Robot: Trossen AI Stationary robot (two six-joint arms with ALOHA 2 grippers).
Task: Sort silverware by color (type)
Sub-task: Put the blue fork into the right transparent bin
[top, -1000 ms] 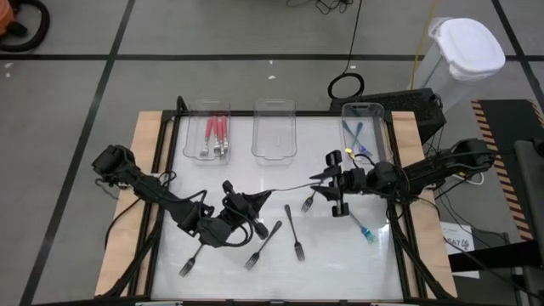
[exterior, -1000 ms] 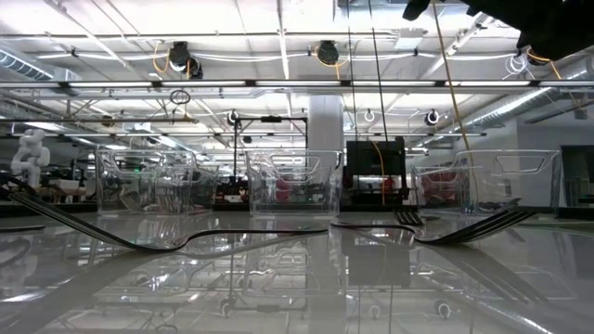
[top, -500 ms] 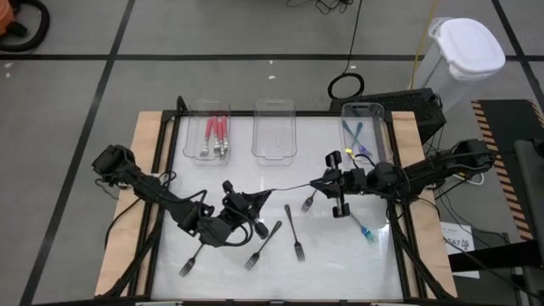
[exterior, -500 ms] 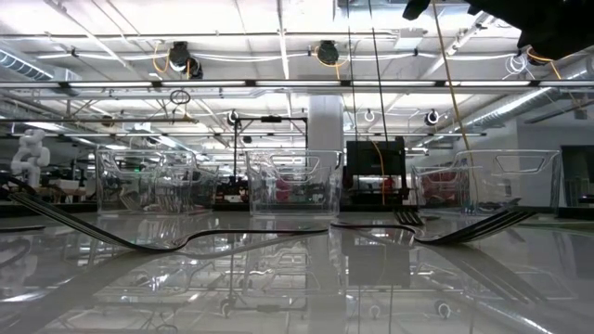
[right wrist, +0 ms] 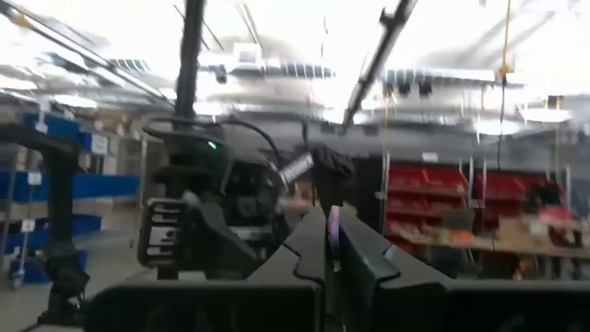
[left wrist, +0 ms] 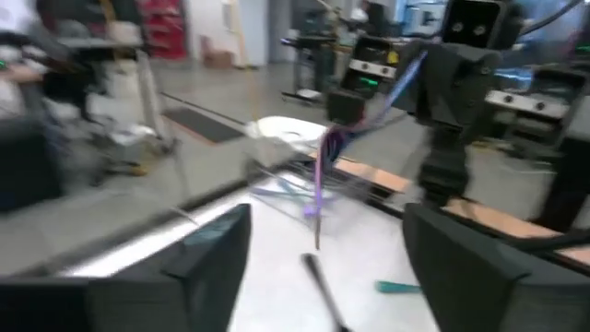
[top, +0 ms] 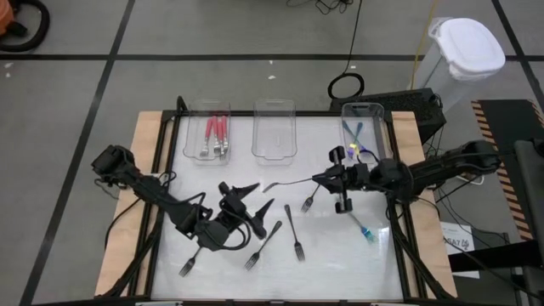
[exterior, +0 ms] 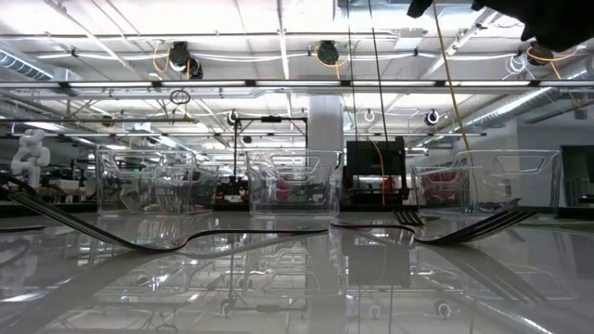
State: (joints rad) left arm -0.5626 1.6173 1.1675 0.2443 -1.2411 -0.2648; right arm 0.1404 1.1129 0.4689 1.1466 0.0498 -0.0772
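A slim fork with thin metal tines and a metal handle is being held level above the glossy white table, pinched by its handle end in the closed fingers of the right gripper, in front of the middle and right clear plastic trays. Near the table's middle the left gripper is opening and empty. Black-handled forks are being left flat nearby, red-handled ones are being kept in the far left tray, and a teal one lies at right.
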